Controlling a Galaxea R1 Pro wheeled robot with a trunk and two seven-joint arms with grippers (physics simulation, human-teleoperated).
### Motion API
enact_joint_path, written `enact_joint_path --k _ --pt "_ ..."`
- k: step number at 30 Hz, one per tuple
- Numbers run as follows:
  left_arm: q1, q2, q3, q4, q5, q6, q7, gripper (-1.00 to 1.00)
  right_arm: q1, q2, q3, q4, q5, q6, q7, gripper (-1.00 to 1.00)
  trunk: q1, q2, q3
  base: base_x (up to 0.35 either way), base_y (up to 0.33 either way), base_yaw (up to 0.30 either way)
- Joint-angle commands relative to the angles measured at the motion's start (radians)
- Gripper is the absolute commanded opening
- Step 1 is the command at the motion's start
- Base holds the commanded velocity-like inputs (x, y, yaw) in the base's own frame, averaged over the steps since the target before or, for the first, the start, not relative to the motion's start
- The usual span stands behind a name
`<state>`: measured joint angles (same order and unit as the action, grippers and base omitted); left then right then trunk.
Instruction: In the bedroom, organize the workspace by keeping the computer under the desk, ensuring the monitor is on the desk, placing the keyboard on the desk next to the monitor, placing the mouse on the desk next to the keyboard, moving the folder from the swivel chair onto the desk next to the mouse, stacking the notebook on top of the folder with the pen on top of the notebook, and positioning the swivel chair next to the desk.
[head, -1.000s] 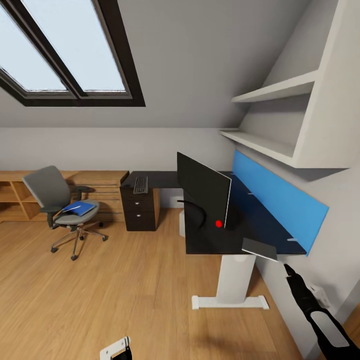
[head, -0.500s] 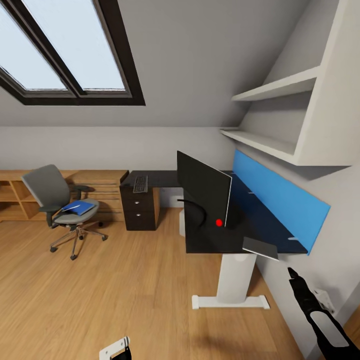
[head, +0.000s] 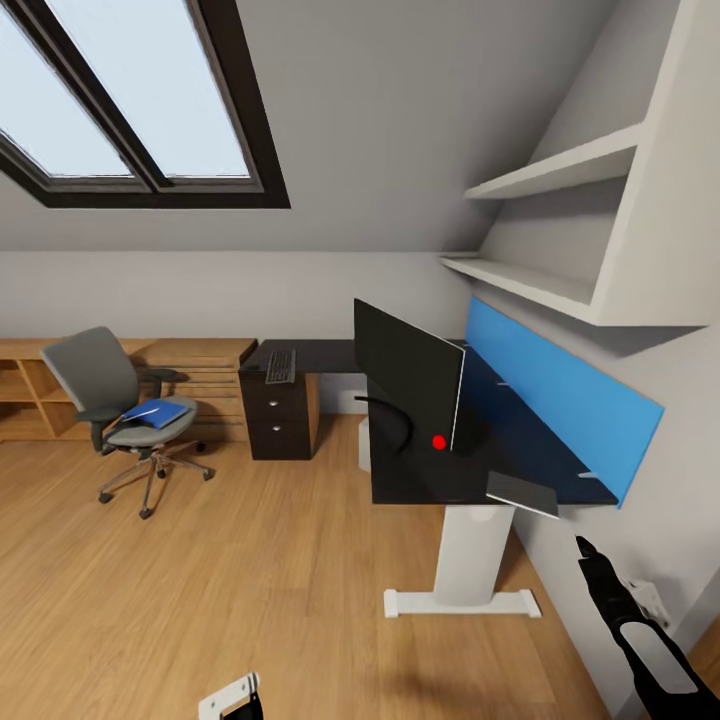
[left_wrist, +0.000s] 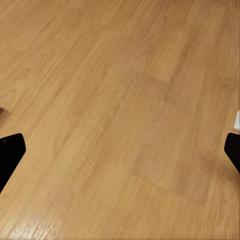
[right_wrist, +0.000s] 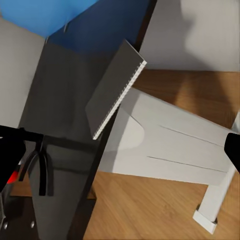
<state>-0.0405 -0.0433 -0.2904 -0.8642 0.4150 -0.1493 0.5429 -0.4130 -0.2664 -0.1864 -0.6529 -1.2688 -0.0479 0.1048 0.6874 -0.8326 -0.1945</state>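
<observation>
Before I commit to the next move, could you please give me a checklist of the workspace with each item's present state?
1. Monitor on the desk: ok, it stands upright there.
2. Keyboard next to the monitor: not ok, it lies at the desk's far end above the drawers, apart from the monitor.
3. Folder on the desk: not ok, it lies on the swivel chair seat.
4. Swivel chair beside the desk: not ok, it stands apart, by the wooden cabinets.
5. Notebook on the folder: not ok, it overhangs the desk's near corner.
6. Left gripper and right gripper free: ok, both open and empty.
</observation>
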Motion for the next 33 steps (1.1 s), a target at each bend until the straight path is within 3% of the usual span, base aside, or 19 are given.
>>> enact_joint_path --k 1,5,9,13,15,18,19,24,28,29,33 --pt "-0.001 0.001 -0.004 -0.006 0.011 -0.001 0.004 1.00 -0.001 0.000 0.001 0.001 -0.011 -0.003 0.004 1.00 0.004 -0.008 -0.005 0.000 0.000 0.000" --pt "-0.001 0.003 -0.003 -0.075 0.011 0.080 0.003 1.00 -0.001 0.000 0.001 0.000 -0.011 -0.003 0.002 1.00 0.019 -0.036 -0.017 0.000 0.000 0.000" --pt "-0.001 0.005 0.013 -0.212 0.011 0.258 0.005 1.00 -0.001 0.000 0.001 0.000 -0.011 -0.002 0.001 1.00 0.035 -0.064 -0.030 0.000 0.000 0.000" --pt "-0.001 0.006 0.076 -0.345 0.016 0.400 0.004 1.00 -0.001 -0.001 0.001 -0.001 -0.011 -0.002 -0.002 1.00 0.050 -0.092 -0.042 0.000 0.000 0.000" --pt "0.000 0.005 0.114 -0.404 0.037 0.482 0.003 1.00 -0.001 -0.001 0.001 -0.002 -0.011 -0.001 -0.003 1.00 0.058 -0.106 -0.049 0.000 0.000 0.000" --pt "-0.006 0.005 0.142 -0.443 0.105 0.574 0.003 1.00 -0.001 -0.001 0.001 -0.004 -0.012 -0.001 -0.003 1.00 0.069 -0.127 -0.058 0.000 0.000 0.000" --pt "-0.017 0.006 0.149 -0.452 0.153 0.604 0.003 1.00 -0.001 -0.001 0.001 -0.005 -0.012 0.000 -0.003 1.00 0.073 -0.134 -0.061 0.000 0.000 0.000" --pt "-0.063 0.004 0.158 -0.442 0.303 0.647 0.003 1.00 -0.001 -0.002 0.000 -0.006 -0.012 0.015 -0.003 1.00 0.092 -0.169 -0.077 0.000 0.000 0.000" --pt "-0.073 0.006 0.159 -0.412 0.340 0.653 0.000 1.00 -0.001 -0.001 -0.001 -0.006 -0.012 0.025 -0.002 1.00 0.108 -0.197 -0.089 0.000 0.000 0.000" --pt "-0.077 0.069 0.161 -0.405 0.356 0.653 -0.001 1.00 -0.001 0.001 -0.001 -0.006 -0.012 0.029 -0.001 1.00 0.111 -0.204 -0.092 0.000 0.000 0.000" --pt "-0.078 0.086 0.159 -0.447 0.358 0.653 0.001 1.00 -0.001 0.006 -0.001 -0.007 -0.012 0.029 -0.001 1.00 0.127 -0.232 -0.105 0.000 0.000 0.000"
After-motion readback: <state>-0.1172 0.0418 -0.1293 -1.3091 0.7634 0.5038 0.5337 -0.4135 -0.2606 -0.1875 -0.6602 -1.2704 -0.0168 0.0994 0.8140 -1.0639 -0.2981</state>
